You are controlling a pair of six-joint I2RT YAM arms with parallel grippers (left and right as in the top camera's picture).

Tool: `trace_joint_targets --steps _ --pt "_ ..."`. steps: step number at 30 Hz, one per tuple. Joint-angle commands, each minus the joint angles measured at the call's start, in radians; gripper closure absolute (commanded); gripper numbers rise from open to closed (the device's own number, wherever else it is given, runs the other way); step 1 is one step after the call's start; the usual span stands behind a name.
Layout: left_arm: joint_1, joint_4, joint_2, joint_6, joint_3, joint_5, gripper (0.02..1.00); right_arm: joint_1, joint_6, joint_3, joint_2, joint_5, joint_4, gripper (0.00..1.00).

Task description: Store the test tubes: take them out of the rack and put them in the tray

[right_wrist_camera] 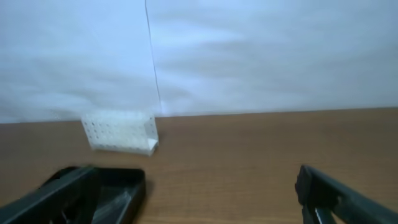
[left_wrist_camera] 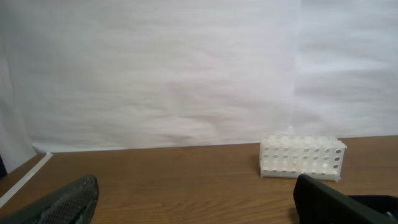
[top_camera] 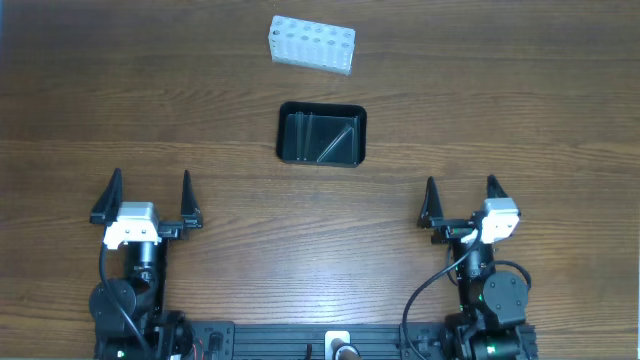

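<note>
A white test tube rack (top_camera: 311,45) stands at the far side of the table, also seen as the rack (left_wrist_camera: 301,158) and the rack (right_wrist_camera: 120,132) from the wrists. In front of it lies a black tray (top_camera: 322,134) with clear test tubes (top_camera: 335,140) lying inside; its near corner is the tray (right_wrist_camera: 127,186) in the right wrist view. My left gripper (top_camera: 146,197) stands open near the table's front left, with nothing between its fingers. My right gripper (top_camera: 461,203) stands open at the front right, also with nothing in it. Both are well short of the tray.
The wooden table (top_camera: 200,100) has bare surface between the grippers and the tray. A white backdrop (left_wrist_camera: 186,74) rises behind the rack. The table's left edge (left_wrist_camera: 25,177) is visible in the left wrist view.
</note>
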Motion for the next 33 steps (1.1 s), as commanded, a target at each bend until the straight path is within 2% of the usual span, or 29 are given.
trace_joint_targets --steps 1,5,11,16,30,33 --pt "0.005 0.005 -0.007 0.014 -0.003 0.011 0.018 -0.061 -0.036 -0.035 -0.014 0.006 0.063 0.009" --pt "0.005 0.005 -0.007 0.014 -0.003 0.011 0.018 -0.126 -0.045 -0.035 -0.014 0.039 0.067 0.009" --pt "0.005 0.005 -0.007 0.014 -0.003 0.011 0.018 -0.134 -0.129 -0.036 -0.014 0.038 0.042 0.009" --pt "0.005 0.005 -0.007 0.014 -0.003 0.011 0.018 -0.142 -0.238 -0.036 -0.014 0.058 -0.012 0.007" --pt "0.005 0.005 -0.007 0.014 -0.003 0.011 0.018 -0.159 -0.241 -0.035 -0.014 0.081 -0.110 0.009" --pt "0.005 0.005 -0.007 0.014 -0.003 0.011 0.018 -0.159 -0.191 -0.035 -0.014 0.080 -0.116 0.007"
